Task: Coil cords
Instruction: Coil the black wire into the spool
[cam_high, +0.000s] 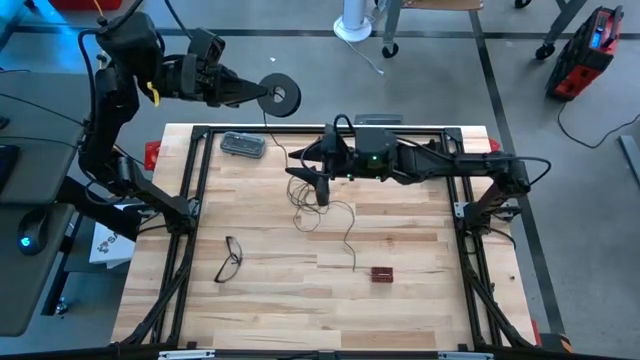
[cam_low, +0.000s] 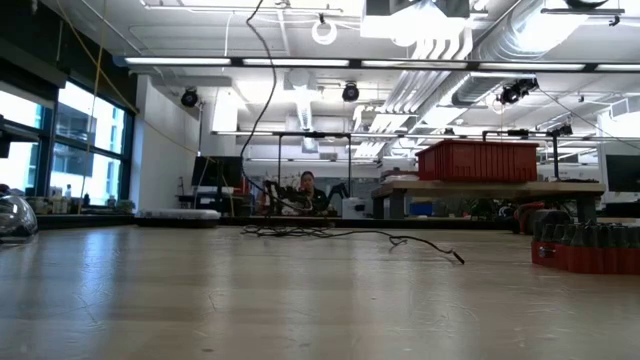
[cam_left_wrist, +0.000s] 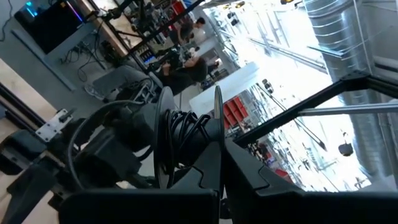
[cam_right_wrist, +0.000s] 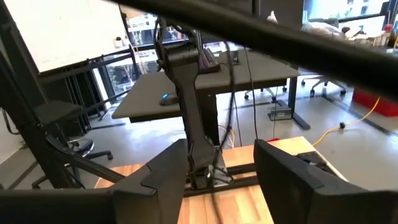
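The cord is one thin dark wire. Its loose part (cam_high: 322, 213) lies in slack loops on the wooden table (cam_high: 420, 300), and its free end (cam_low: 458, 258) points toward the near right. A strand (cam_low: 252, 120) rises from the table. The small round black reel (cam_high: 281, 95), pale at its centre, hangs beyond the table's far edge with my left gripper (cam_high: 258, 95) shut on it. My right gripper (cam_high: 303, 165) hovers open above the loops, pointing level toward the table's left. Its fingers (cam_right_wrist: 165, 180) stand wide apart, and the cord's strand runs between them. My left gripper holds the reel by its edge (cam_left_wrist: 214, 168), pinched between its two fingers, which come level from the table's left. Wound wire (cam_left_wrist: 186, 134) shows between the reel's two flanges. The reel is lifted clear, high above the table's level.
Black-framed eyeglasses (cam_high: 230, 258) lie near the table's left front. A small dark red block (cam_high: 382, 274) sits right of the wire's end, and a grey case (cam_high: 243, 145) at the far left. Black frame rails (cam_high: 190, 190) border the table.
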